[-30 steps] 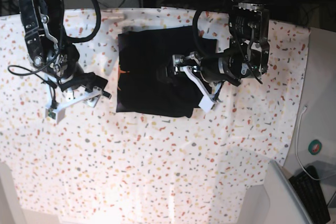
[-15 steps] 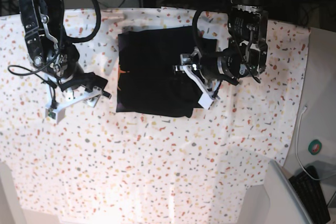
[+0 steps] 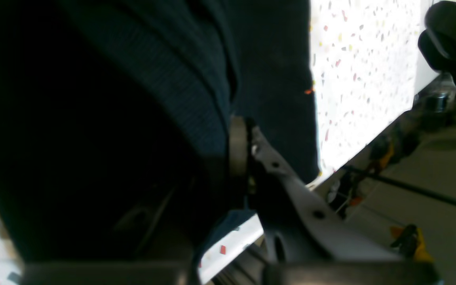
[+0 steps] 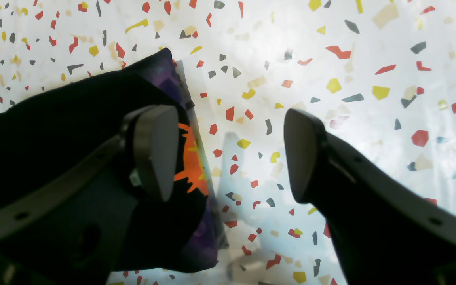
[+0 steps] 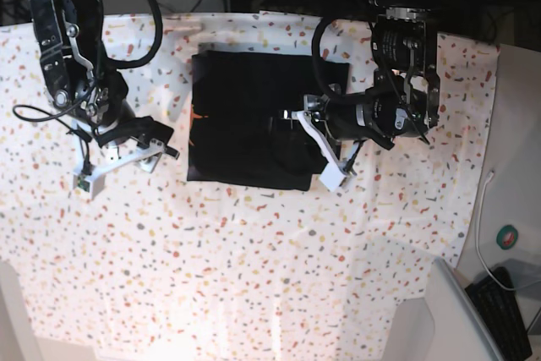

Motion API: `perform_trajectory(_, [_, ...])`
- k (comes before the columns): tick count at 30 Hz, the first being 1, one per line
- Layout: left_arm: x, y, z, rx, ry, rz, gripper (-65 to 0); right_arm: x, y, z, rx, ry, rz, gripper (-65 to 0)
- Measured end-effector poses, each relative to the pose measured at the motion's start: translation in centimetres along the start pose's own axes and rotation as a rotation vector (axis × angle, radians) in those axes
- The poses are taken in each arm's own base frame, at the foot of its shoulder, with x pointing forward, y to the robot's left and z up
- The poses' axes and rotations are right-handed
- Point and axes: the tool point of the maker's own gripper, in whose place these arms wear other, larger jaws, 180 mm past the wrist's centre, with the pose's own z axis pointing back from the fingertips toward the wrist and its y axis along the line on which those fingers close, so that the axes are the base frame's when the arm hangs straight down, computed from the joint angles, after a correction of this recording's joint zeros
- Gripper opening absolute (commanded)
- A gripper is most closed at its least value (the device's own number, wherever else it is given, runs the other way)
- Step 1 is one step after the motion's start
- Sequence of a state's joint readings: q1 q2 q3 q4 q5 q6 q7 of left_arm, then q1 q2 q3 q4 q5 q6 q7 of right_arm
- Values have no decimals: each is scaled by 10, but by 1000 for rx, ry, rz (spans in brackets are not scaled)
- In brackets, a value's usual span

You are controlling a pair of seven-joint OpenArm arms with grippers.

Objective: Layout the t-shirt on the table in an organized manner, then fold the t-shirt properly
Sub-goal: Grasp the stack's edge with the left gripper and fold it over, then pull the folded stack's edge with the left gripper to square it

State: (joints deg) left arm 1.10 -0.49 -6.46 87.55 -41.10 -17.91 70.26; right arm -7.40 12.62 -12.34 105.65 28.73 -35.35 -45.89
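Both arms are black, built of blocky housings with rounded joint casings. Black cables loop in wide arcs above each arm, toward 12 o'clock in the base view. The right gripper [image 5: 118,158] has black finger bars with small round holes along their length. Its pads [image 4: 154,152] are dark grey and wedge-shaped with rounded corners. The left gripper [image 5: 325,150] carries matching black bars with screw holes and a tan-grey pad [image 3: 238,144].
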Motion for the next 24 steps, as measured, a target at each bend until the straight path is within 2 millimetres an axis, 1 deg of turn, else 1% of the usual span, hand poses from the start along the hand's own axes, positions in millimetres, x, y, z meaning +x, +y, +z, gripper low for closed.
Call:
perform_trajectory(2, [5, -5, 5, -2, -9, -25, -650, 0, 0, 0, 0, -1, 0, -258])
perform_trajectory(5, [6, -8, 9, 0, -11, -40, -650, 0, 0, 0, 0, -1, 0, -258])
perform_trajectory(9, [1, -8, 11, 5, 6, -44, -650, 0, 0, 0, 0, 0, 0, -258])
perform_trajectory(11, [2, -2, 16, 10, -13, -15, -650, 0, 0, 0, 0, 0, 0, -258])
perform_trajectory(15, [-1, 24, 37, 82, -22, 30, -650, 0, 0, 0, 0, -1, 0, -258])
perform_trajectory(18, [7, 22, 44, 89, -44, 7, -650, 0, 1, 0, 2, -1, -2, -258])
perform_trajectory(21, [6, 19, 42, 82, -26, -15, -650, 0, 1, 0, 2, 0, -1, -258])
perform_trajectory(24, [5, 23, 44, 92, -22, -14, -650, -1, 3, 0, 6, 3, 1, -258])
